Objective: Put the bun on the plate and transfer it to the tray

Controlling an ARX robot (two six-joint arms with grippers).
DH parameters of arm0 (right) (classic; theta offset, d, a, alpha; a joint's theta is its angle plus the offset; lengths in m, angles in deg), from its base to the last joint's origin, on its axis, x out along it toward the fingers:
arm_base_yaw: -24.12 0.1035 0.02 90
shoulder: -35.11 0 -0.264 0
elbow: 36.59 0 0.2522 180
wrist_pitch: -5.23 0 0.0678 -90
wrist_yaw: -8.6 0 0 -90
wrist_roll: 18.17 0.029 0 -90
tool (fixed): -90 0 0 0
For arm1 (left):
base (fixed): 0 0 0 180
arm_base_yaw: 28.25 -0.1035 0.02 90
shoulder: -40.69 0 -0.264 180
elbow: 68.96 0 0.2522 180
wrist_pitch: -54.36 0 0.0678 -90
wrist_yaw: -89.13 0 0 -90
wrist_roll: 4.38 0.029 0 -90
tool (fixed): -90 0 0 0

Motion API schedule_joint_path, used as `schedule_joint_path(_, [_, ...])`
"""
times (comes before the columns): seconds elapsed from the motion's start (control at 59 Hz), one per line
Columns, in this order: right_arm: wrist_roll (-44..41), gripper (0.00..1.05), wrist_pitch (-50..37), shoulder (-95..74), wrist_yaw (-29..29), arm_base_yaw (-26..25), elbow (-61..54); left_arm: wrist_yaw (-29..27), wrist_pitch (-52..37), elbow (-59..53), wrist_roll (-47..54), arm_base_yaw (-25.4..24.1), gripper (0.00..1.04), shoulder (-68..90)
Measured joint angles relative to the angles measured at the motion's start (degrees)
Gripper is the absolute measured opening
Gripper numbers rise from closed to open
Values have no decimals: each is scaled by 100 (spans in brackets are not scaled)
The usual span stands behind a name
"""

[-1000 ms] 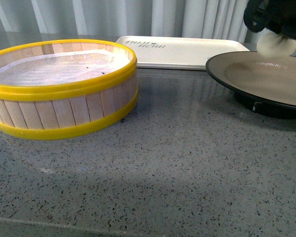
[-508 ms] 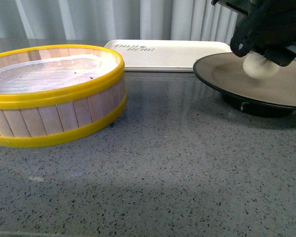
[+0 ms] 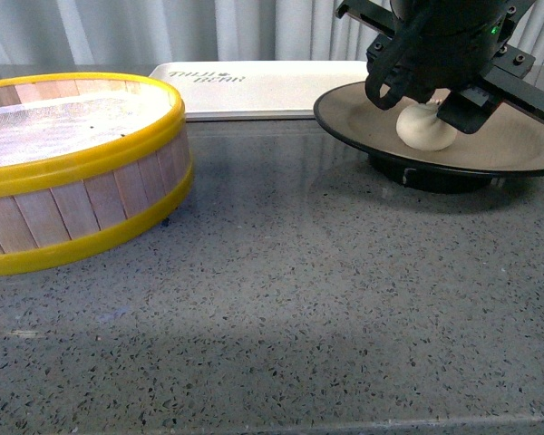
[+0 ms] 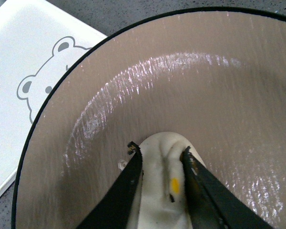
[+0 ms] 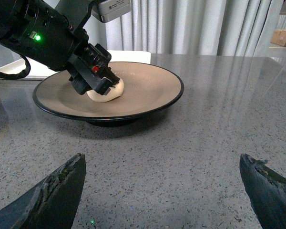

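The bun (image 3: 426,128) sits on the plate (image 3: 517,149), near its middle. The left gripper (image 4: 159,156) is only narrowly parted and pinches it from both sides (pressed into the dough). The right gripper (image 5: 162,160) is spread wide, holding nothing, above the counter (image 3: 299,290) near the plate. The tray (image 3: 254,89) lies just behind.

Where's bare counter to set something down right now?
Free: the counter in front, between steamer basket and plate; the tray's visible part. Crowded: plate's middle, where the left gripper holds the bun.
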Motion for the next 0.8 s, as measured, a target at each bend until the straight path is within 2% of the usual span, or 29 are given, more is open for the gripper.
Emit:
schedule_joint_path(0.203, [0, 96, 0, 0, 2, 0, 0, 63, 94, 129, -116, 0, 62, 0])
schedule_joint_path(0.288, [0, 96, 0, 0, 0, 0, 0, 120, 197, 269, -210, -2, 80, 0])
schedule_joint_path(0.424, [0, 96, 0, 0, 2, 0, -2, 168, 236, 396, -367, -37, 99, -44])
schedule_joint_path(0.627, [0, 96, 0, 0, 0, 0, 0, 258, -356, -286, -726, -227, 98, -822])
schedule_joint_path(0.729, [0, 96, 0, 0, 0, 0, 0, 153, -981, -1163, -761, -455, 98, -1676])
schedule_joint_path(0.797, [0, 96, 0, 0, 0, 0, 0, 85, -1543, -2114, -822, -804, 98, -2636])
